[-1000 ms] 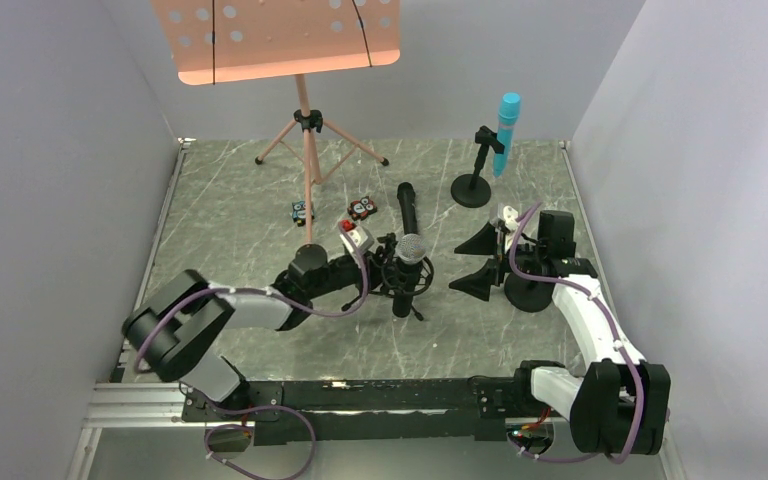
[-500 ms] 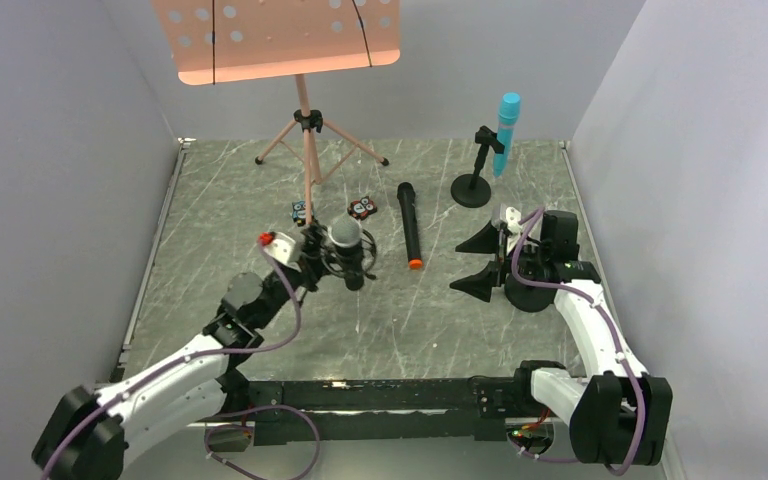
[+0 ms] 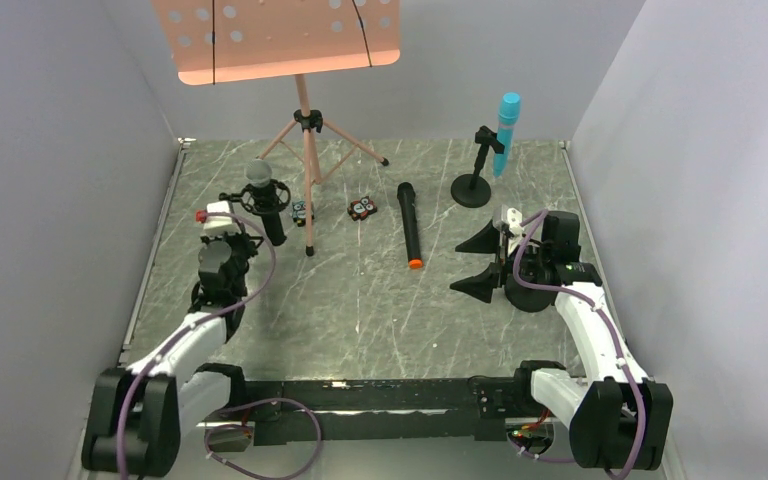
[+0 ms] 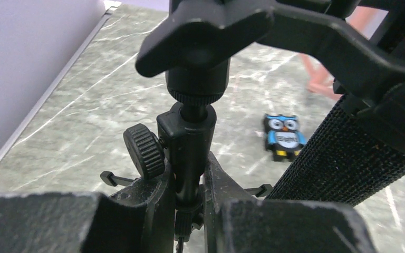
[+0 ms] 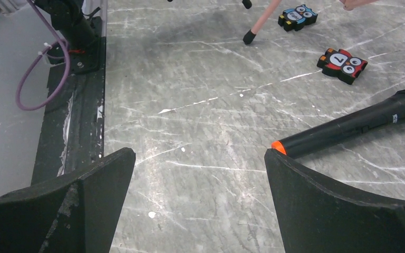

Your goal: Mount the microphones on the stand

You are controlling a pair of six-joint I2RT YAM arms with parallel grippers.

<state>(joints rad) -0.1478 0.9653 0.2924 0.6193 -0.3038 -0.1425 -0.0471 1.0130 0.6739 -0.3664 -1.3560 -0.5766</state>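
My left gripper [image 4: 189, 203] is clamped on the thin stem of the shock-mount stand [image 4: 187, 132], one finger pressed to each side of it just below the knurled knob; the black microphone with the silver mesh head [image 3: 263, 195] sits in that mount, head up and tilted a little, at the far left of the table [image 3: 360, 300], just left of the pink music stand [image 3: 305, 130]; I cannot tell whether the mount's small legs touch the marble. My right gripper [image 3: 480, 262] is spread wide with nothing between its fingers, well above the right side of the table. The black microphone with the orange end [image 3: 409, 225] lies flat on the table, orange end towards me, to the left of my right gripper and apart from it. The turquoise microphone [image 3: 505, 130] stands nearly upright in the clip of a round-based desk stand [image 3: 472, 190] at the far right. A blue owl clip [image 3: 301, 211] and a red owl clip [image 3: 363, 208] lie near the music stand's feet.
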